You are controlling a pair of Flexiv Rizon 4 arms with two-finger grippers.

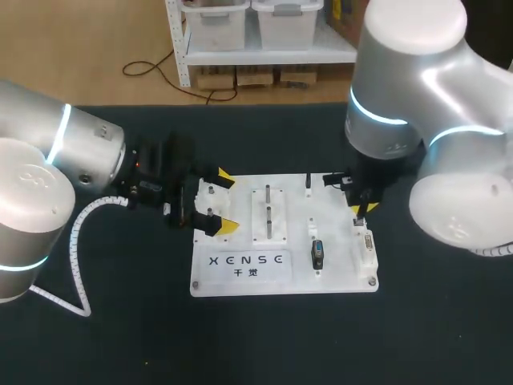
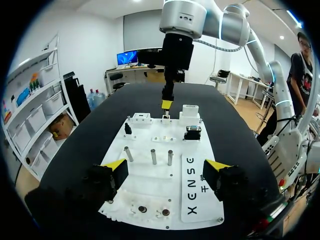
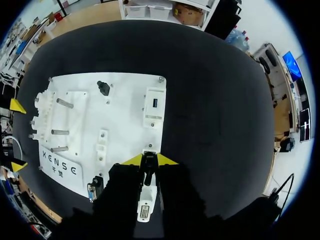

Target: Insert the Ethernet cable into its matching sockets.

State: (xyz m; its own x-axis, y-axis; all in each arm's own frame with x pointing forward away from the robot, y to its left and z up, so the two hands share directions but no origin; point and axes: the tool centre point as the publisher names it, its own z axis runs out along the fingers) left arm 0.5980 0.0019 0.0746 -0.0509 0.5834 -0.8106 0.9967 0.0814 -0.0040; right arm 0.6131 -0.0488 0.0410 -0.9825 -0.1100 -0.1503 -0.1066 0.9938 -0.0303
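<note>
A white board [image 1: 240, 285] lies on the black table [image 1: 120, 337]. At its left edge the left jaws stand open, empty. At its right the right jaws grip the black Ethernet plug [image 3: 148, 163], above a white block [image 3: 145, 200].

A dark surface [image 1: 264, 337] carries a white board [image 1: 240, 287] with dark lettering [image 1: 245, 261] along 1 edge; 3 upright metal pegs [image 2: 154, 156] stand in a row near the board's middle; a black multi-pin connector [image 1: 317, 255] lies just past the lettering's end; a small black plug [image 3: 103, 88] stands near the edge opposite the lettering, apart from a white block with a blue port [image 3: 154, 102].
</note>
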